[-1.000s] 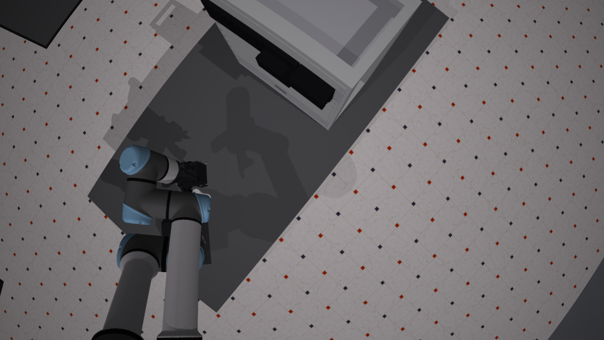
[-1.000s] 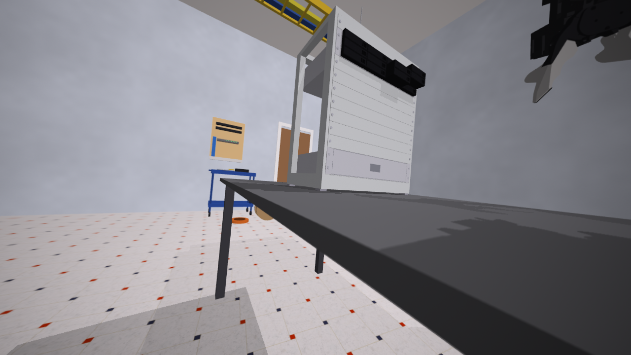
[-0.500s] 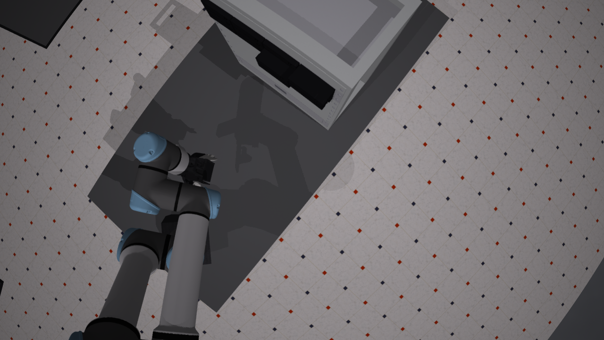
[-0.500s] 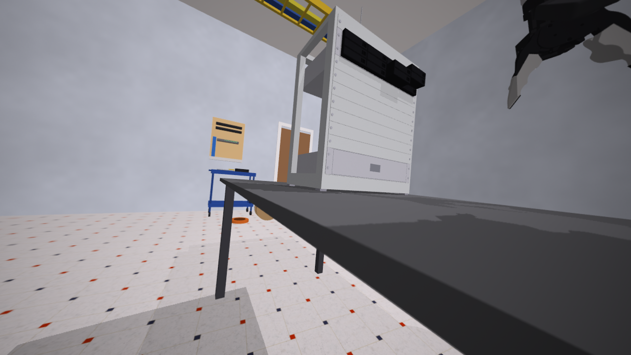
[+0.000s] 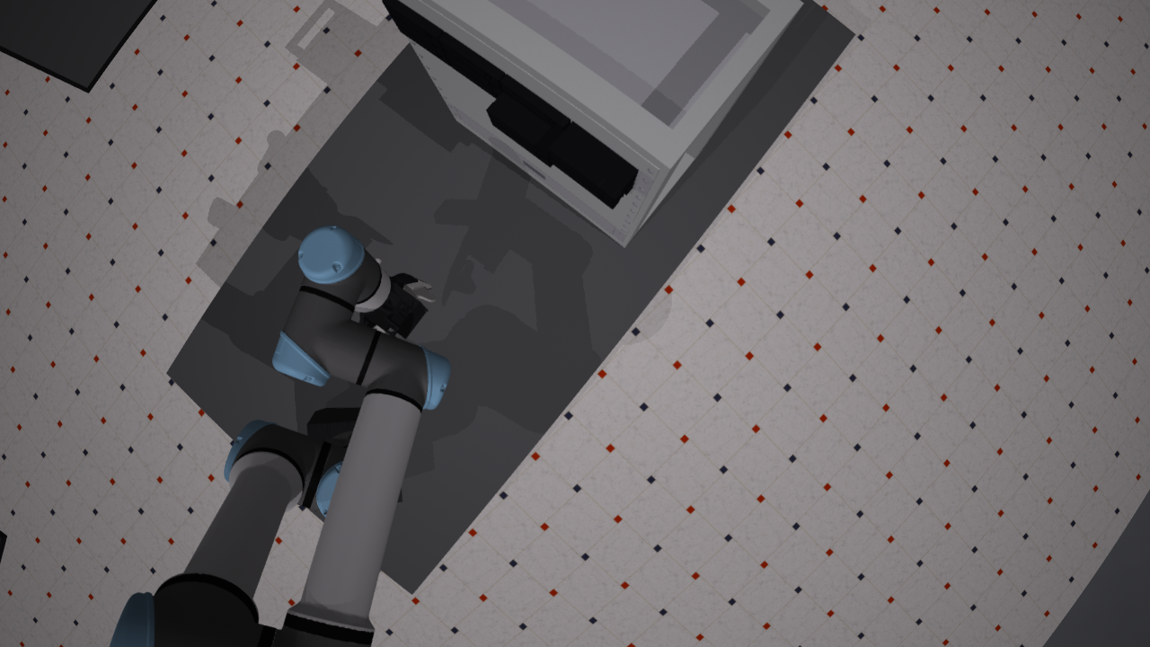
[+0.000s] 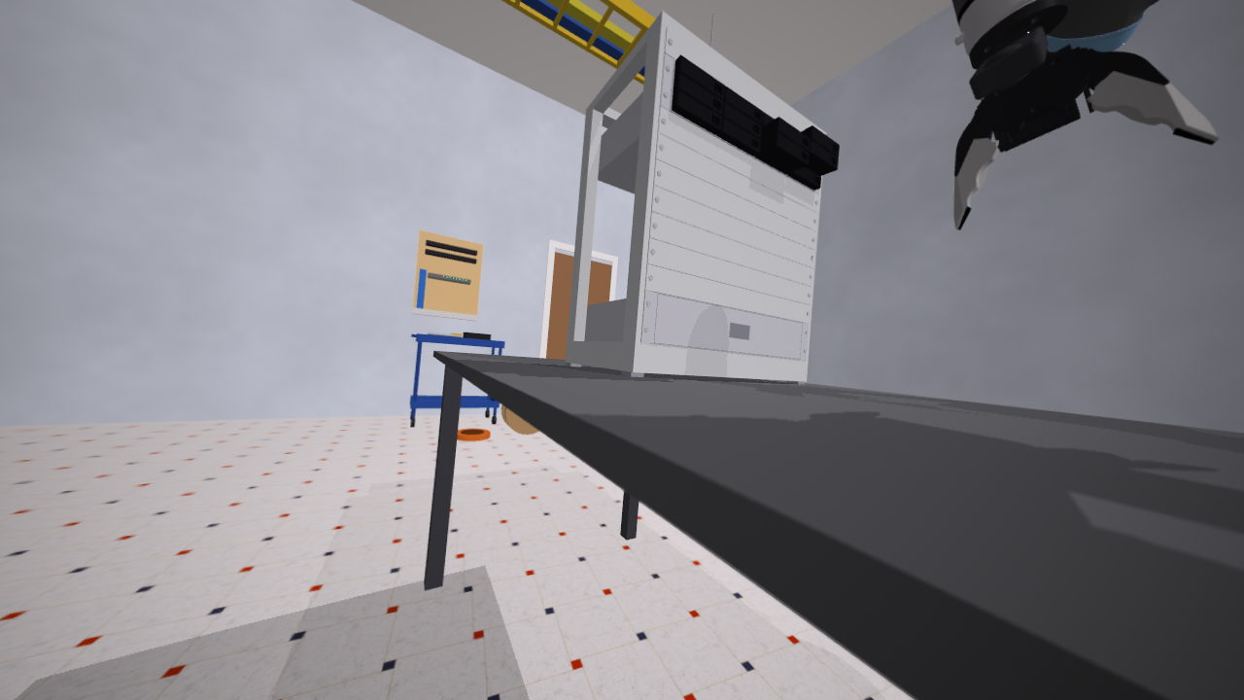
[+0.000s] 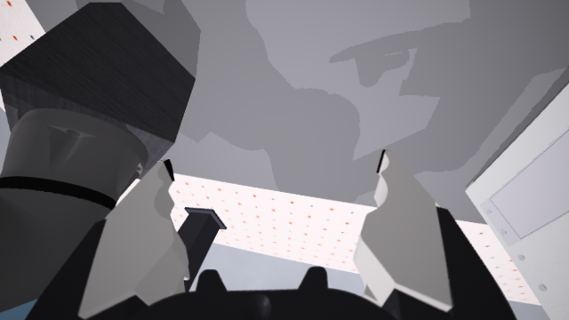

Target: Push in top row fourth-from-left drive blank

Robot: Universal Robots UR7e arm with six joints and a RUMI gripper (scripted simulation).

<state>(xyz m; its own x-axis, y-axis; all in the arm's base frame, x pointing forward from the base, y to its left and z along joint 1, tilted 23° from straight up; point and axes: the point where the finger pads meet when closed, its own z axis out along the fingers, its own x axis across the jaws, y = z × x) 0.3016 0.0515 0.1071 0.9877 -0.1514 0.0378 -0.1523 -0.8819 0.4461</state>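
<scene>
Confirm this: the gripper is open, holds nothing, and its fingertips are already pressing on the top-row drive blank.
Not pressing. The gripper is open and holds nothing, but it hangs well short of the rack; the top view shows bare table between it and the drive blanks.

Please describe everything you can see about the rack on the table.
The rack is a pale grey, metal-looking frame standing upright at the far end of the dark table. Its front carries stacked blank panels with screw holes along both edges, and black drive blanks near the top; those at the right end protrude. The side is open. The tool, open and empty, hangs well away from it.
</scene>
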